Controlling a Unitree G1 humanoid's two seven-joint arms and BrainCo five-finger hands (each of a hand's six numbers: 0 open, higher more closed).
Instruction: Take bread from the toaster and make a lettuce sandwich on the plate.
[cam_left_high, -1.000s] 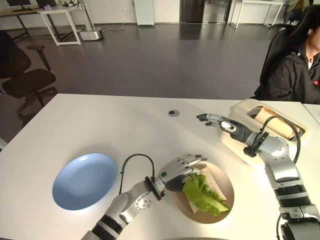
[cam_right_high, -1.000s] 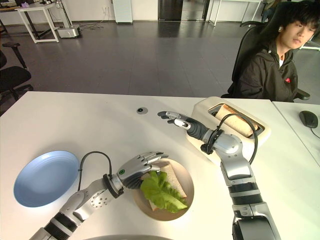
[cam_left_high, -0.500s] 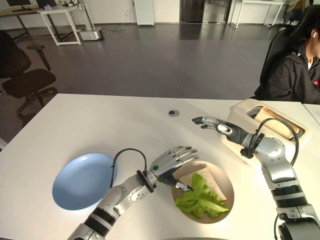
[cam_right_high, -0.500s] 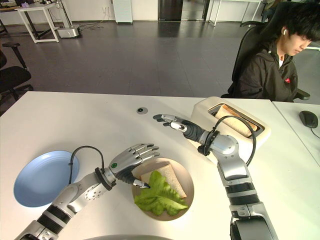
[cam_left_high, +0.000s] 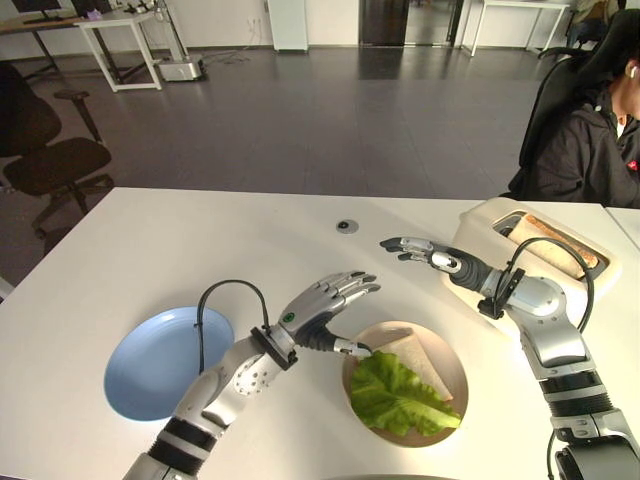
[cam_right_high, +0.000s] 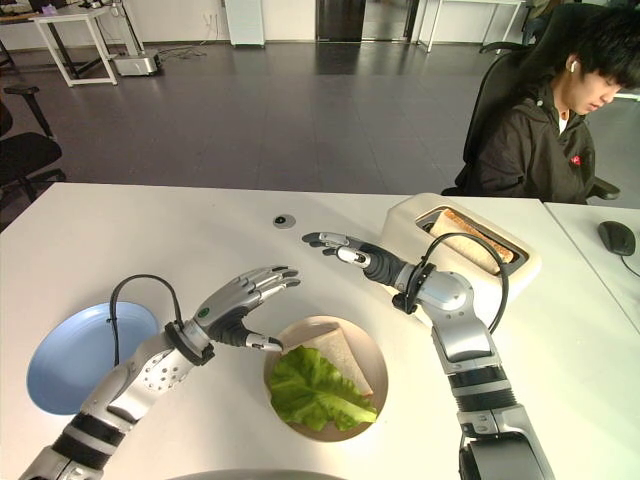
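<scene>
Here, on a white desk (cam_left_high: 200, 250), the left robot hand (cam_left_high: 320, 308) hovers wide open and holding nothing, its fingers fanned out toward the right and its thumb tip just at the upper-left rim of a brown plate (cam_left_high: 457, 368). Whether the thumb touches the rim cannot be told. On that plate lies a bread slice (cam_left_high: 422, 357), flat, with a lettuce leaf (cam_left_high: 395, 395) spread over its front part and over the plate's left half. One tip of the leaf reaches the rim at the front right.

The right robot hand (cam_left_high: 425, 252) is stretched out flat above the desk, fingers straight and empty, pointing left. It sits just left of the cream toaster (cam_left_high: 482, 218), which stands at the desk's far right corner. A second slice (cam_right_high: 462, 225) rests in the toaster's open top slot, browned edge showing — a black cable from the right forearm loops in front of it.

A blue plate (cam_left_high: 165, 365) sits well to the left of the brown one, near the left forearm. A small round disc (cam_left_high: 347, 226) is set into the desk toward the far edge, between the two arms. A computer mouse (cam_right_high: 617, 237) lies on the neighbouring desk surface at the right.
</scene>
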